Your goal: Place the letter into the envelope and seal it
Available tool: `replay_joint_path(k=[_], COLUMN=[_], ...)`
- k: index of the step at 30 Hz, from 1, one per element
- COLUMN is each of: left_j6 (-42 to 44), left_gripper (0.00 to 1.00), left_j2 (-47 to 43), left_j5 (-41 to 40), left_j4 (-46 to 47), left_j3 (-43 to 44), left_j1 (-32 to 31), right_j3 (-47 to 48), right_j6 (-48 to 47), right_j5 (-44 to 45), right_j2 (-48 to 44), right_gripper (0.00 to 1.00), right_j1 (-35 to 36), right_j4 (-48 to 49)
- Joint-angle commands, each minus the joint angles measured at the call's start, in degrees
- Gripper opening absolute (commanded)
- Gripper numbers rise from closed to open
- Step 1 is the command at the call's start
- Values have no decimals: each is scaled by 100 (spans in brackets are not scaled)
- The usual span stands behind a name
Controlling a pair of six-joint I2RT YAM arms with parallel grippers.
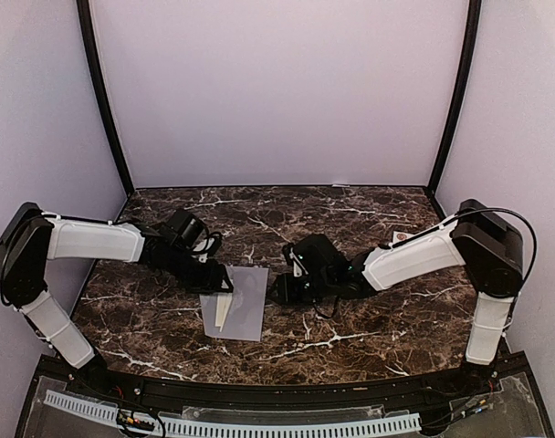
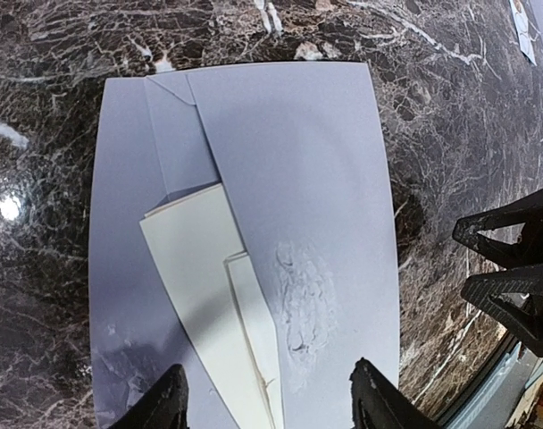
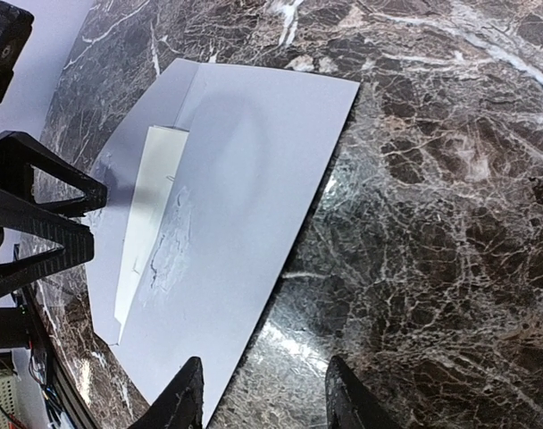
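The grey-lavender envelope [image 1: 248, 306] [image 2: 298, 152] [image 3: 254, 170] lies flat on the marble table. A rough, scuffed patch marks its flap. The cream folded letter [image 1: 222, 312] [image 2: 200, 277] [image 3: 149, 210] sticks out from under the flap's slanted edge, partly tucked inside. My left gripper [image 1: 225, 283] [image 2: 267, 404] hovers open over the letter and flap, with nothing between its fingers. My right gripper [image 1: 279, 290] [image 3: 267, 398] stands open at the envelope's right edge, one fingertip over the paper and one over the marble, holding nothing.
A small white sticker sheet [image 1: 401, 237] [image 2: 524, 27] lies at the back right of the dark marble table [image 1: 350, 328]. Lavender walls close the back and sides. In each wrist view the other arm's black fingers show at the frame edge.
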Motion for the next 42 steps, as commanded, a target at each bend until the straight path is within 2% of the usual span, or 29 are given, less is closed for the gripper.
replay_joint_path(k=[1, 8, 26, 30, 32, 42], left_j6=[142, 109, 221, 208, 200, 143], left_gripper=[60, 48, 42, 34, 26, 12], left_j2=[-151, 95, 416, 519, 555, 607], left_j5=[-163, -148, -398, -253, -204, -18], left_j4=[-311, -47, 87, 210, 253, 405], left_j3=[64, -10, -155, -192, -201, -288], left_j1=[5, 5, 5, 5, 5, 5], right_j3=[-12, 143, 547, 634, 651, 715], right_j6=[29, 56, 21, 7, 12, 25], right_j5=[-138, -333, -489, -494, -508, -520], right_j2=[-56, 238, 803, 888, 925, 1036], right_gripper=[42, 39, 32, 27, 26, 23], right_j1=[70, 156, 183, 183, 183, 181], right_j4=[186, 218, 157, 148, 148, 104])
